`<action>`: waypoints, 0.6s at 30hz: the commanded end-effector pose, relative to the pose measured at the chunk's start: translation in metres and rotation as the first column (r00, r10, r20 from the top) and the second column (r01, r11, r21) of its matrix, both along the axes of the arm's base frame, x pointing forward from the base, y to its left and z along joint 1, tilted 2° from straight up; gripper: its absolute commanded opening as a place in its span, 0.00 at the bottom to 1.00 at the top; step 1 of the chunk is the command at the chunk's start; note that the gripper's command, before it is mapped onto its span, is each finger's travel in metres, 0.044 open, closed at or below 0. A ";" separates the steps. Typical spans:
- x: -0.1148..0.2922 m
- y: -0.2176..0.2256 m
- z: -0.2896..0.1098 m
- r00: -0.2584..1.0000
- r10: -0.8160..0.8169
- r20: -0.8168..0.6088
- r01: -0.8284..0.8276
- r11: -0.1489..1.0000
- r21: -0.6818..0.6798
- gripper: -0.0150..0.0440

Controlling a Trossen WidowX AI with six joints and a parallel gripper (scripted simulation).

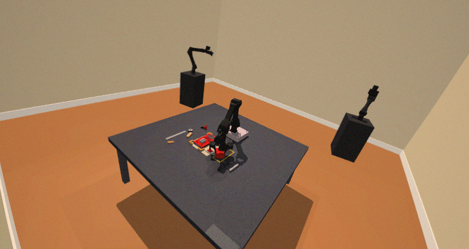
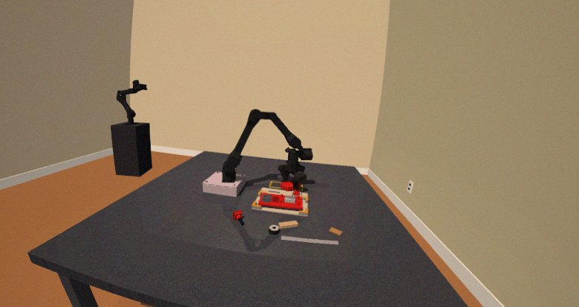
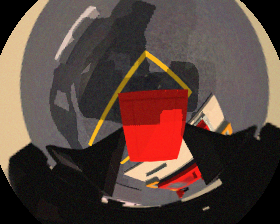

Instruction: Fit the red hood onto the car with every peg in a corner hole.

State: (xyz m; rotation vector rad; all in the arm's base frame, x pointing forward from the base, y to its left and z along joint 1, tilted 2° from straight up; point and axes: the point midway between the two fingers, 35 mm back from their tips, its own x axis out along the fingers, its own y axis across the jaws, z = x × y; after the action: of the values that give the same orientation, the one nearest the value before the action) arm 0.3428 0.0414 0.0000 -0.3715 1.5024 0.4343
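The red hood point(image 1: 219, 153) point(image 2: 287, 185) point(image 3: 152, 124) sits between my gripper's point(image 1: 218, 151) point(image 2: 290, 181) point(image 3: 151, 156) black fingers, inside a yellow outlined rectangle point(image 1: 230, 153) point(image 2: 273, 181) point(image 3: 165, 70) on the table. The gripper is shut on the hood, low over the table. The red car chassis point(image 1: 198, 140) point(image 2: 275, 201) rests in its tan jig point(image 1: 206, 152) point(image 2: 279, 210) right beside the hood, with the grey engine block point(image 1: 203, 140) point(image 2: 289, 199) on its deck. The pegs are too small to make out. In the wrist view part of the chassis point(image 3: 191, 175) shows below the hood.
The arm's white base plate point(image 1: 241, 134) point(image 2: 221, 186) stands behind the jig. A small red-and-black part point(image 1: 204, 126) point(image 2: 238, 216), a black ring point(image 2: 274, 229), two tan blocks point(image 2: 288, 223) point(image 2: 335, 231) and a grey strip point(image 1: 175, 135) point(image 2: 309, 240) lie near the jig. Another grey strip point(image 1: 233, 167) lies in front of the hood.
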 end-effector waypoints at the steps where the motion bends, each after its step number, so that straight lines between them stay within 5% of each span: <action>1: 0.000 0.000 0.002 1.000 0.000 0.000 0.000 1.000 0.000 0.54; 8: 0.000 -0.001 0.013 1.000 0.000 0.000 0.000 1.000 0.000 0.25; 18: 0.000 -0.002 0.040 1.000 0.000 0.000 0.000 1.000 0.000 0.25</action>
State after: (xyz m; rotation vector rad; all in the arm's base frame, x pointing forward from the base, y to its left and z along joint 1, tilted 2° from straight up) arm 0.3419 0.0403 0.0288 -0.3689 1.5069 0.4329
